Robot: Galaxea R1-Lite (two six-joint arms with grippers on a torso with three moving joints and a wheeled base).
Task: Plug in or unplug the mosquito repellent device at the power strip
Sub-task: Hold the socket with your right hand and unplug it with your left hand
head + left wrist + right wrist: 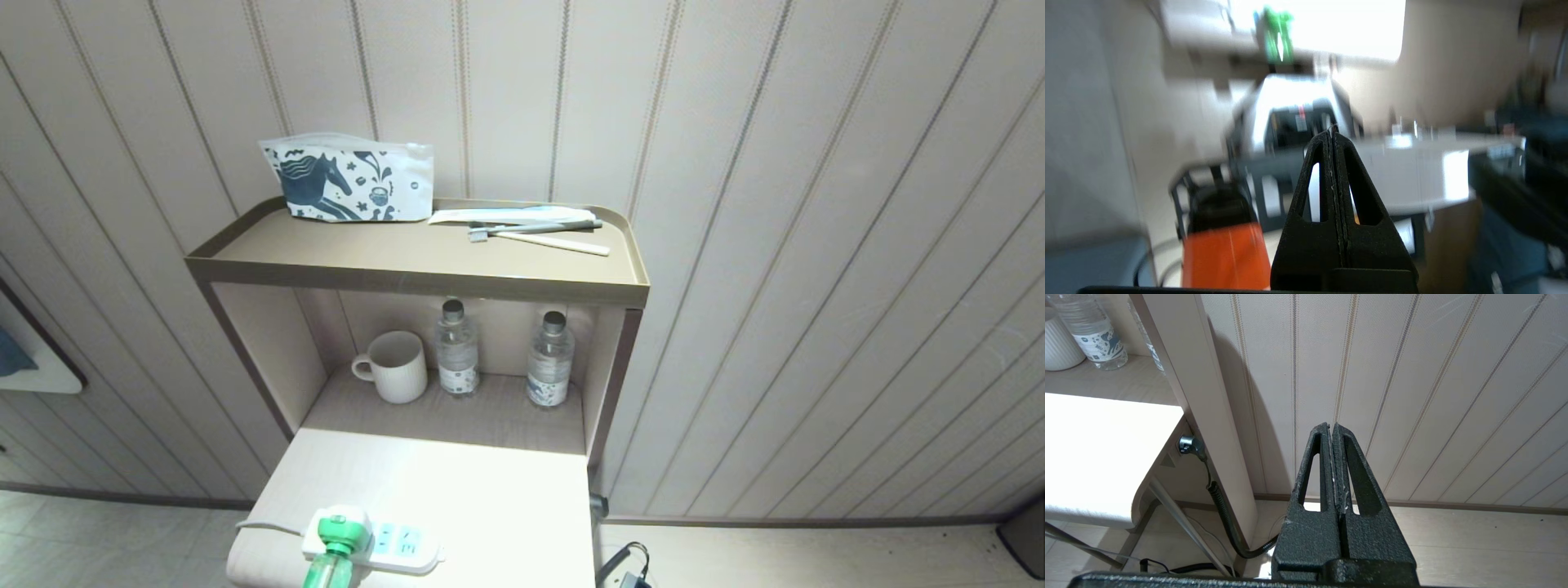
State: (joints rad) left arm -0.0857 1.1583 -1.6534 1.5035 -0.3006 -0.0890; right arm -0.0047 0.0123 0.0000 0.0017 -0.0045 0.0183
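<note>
I see the cabinet against the panelled wall, its white table in front. On the table's near edge lies the power strip — the mosquito repellent device sits plugged into its left end. My left gripper is pressed together, empty, well below the table; the right gripper — also pressed together — is parked beside the cabinet.

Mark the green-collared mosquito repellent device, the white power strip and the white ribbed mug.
green-collared mosquito repellent device [336, 535], head view, on its green collar
white power strip [402, 542], head view, on a light-blue socket panel
white ribbed mug [398, 367], head view, on its side wall
</note>
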